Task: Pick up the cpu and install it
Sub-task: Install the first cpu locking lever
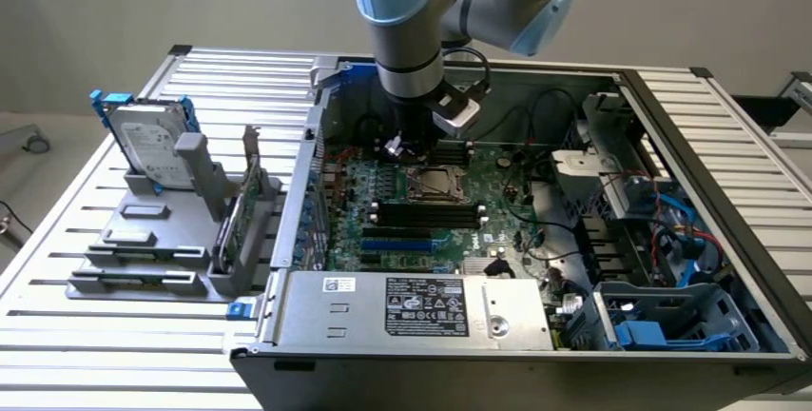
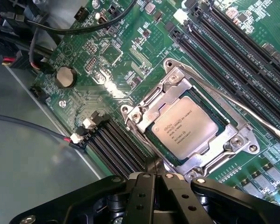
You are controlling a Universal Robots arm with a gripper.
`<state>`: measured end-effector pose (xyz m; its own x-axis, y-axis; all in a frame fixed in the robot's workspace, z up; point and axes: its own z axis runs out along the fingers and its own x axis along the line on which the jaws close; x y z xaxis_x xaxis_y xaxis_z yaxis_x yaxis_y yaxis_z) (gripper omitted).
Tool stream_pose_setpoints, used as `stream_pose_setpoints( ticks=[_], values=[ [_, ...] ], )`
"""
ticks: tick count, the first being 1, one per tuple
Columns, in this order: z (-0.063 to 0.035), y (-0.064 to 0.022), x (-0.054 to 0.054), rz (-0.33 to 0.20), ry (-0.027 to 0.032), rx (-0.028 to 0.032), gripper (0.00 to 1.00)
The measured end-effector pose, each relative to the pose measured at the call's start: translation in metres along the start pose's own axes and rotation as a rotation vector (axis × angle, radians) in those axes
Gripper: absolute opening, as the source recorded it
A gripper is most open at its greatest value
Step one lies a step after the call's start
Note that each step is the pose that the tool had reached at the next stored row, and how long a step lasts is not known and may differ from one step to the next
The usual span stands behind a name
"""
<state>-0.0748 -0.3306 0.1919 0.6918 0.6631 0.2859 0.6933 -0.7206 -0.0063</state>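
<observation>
Silvery cpu [image 2: 184, 123] seated in the metal-framed socket [image 2: 178, 78] of the green motherboard [image 2: 116, 51], black hand [image 2: 156, 164] clenched on nothing near the socket's edge

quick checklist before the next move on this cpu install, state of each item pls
1. cpu lying flat inside the socket frame: ok
2. pincer shut, nothing between its fingers: ok
3. pincer off the cpu's top, which is fully exposed in the wrist view: ok
4. socket lever latched down: cannot tell
</observation>
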Motion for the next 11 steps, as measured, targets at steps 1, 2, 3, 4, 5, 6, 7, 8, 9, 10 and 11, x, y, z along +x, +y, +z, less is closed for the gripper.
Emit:
stream_pose_setpoints(
  ticks=[1,2,3,4,5,6,7,8,9,10,11],
  values=[
    [-0.0001,0.0000,0.0001,0.001,-0.0005,0.0001,0.11],
    [-0.0004,0.0000,0.0002,0.002,-0.0012,0.0004,0.11],
    [-0.0010,0.0000,0.0003,0.003,-0.0017,0.0009,0.11],
    [-0.0018,-0.0001,0.0004,0.003,-0.0024,0.0015,0.11],
    [-0.0028,-0.0003,0.0005,0.004,-0.0033,0.0023,0.11],
    [-0.0037,-0.0004,0.0007,0.005,-0.0045,0.0030,0.11],
    [-0.0044,-0.0005,0.0008,0.005,-0.0051,0.0035,0.11],
    [-0.0048,-0.0006,0.0008,0.006,-0.0056,0.0039,0.11],
    [-0.0050,-0.0008,0.0007,0.007,-0.0061,0.0041,0.11],
    [-0.0055,-0.0009,0.0006,0.008,-0.0070,0.0045,0.11],
    [-0.0063,-0.0011,0.0005,0.009,-0.0080,0.0047,0.11]
  ],
)
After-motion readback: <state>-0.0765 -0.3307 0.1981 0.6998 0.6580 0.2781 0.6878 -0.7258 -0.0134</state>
